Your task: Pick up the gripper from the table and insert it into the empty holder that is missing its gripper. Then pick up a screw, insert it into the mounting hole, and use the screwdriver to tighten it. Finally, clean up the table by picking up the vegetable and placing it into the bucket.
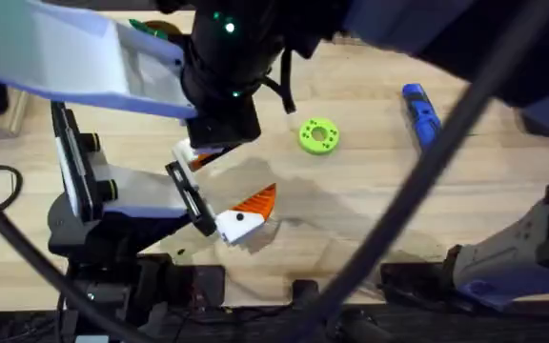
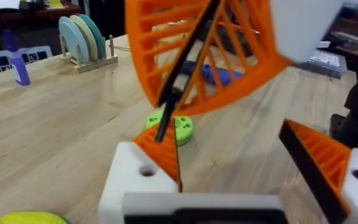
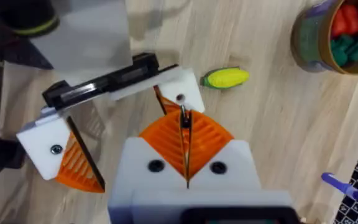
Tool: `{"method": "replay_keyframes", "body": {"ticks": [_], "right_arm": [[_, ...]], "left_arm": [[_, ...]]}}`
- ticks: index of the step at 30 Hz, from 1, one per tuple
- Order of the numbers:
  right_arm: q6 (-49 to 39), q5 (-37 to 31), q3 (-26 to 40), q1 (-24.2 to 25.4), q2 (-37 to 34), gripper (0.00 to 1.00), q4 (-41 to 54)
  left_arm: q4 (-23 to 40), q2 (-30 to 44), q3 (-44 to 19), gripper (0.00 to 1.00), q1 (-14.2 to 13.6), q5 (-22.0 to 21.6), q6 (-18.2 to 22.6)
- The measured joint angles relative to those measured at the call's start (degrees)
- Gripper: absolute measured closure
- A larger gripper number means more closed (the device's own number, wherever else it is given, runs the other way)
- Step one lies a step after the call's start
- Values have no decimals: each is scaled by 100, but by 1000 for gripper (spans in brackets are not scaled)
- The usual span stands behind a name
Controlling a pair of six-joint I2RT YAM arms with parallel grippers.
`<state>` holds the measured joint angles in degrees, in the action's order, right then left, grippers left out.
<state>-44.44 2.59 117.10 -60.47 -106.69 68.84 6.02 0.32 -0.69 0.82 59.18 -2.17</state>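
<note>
The left gripper (image 1: 219, 186) lies low over the table (image 1: 370, 210) near its front edge, fingers spread wide apart with nothing between them. Each finger is a white block carrying an orange ribbed pad. On the finger acting as the holder (image 3: 185, 84), the orange pad (image 2: 160, 152) is seated against the white block, with the small dark mounting hole just beside it.

The right gripper (image 3: 185, 143) reaches across the middle and hangs directly above that holder. Its orange pads are pressed together on a thin dark pin (image 3: 183, 115) whose tip points at the hole from just above — contact cannot be determined, nor whether the pin is a screw.

The screwdriver (image 1: 420, 114) lies on the table well to the right, apart from both arms. A green disc (image 1: 318, 134) sits between it and the grippers. The vegetable (image 3: 225, 78) lies on the table just beside the holder, outside the bucket (image 3: 316, 43) — the bucket stands near it and holds red and green toys.
</note>
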Motion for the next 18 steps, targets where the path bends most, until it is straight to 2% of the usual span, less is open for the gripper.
{"method": "replay_keyframes", "body": {"ticks": [18], "right_arm": [[-278,-17,0,0,-146,995,-4]], "left_arm": [[0,0,0,15,0,-1,0]]}}
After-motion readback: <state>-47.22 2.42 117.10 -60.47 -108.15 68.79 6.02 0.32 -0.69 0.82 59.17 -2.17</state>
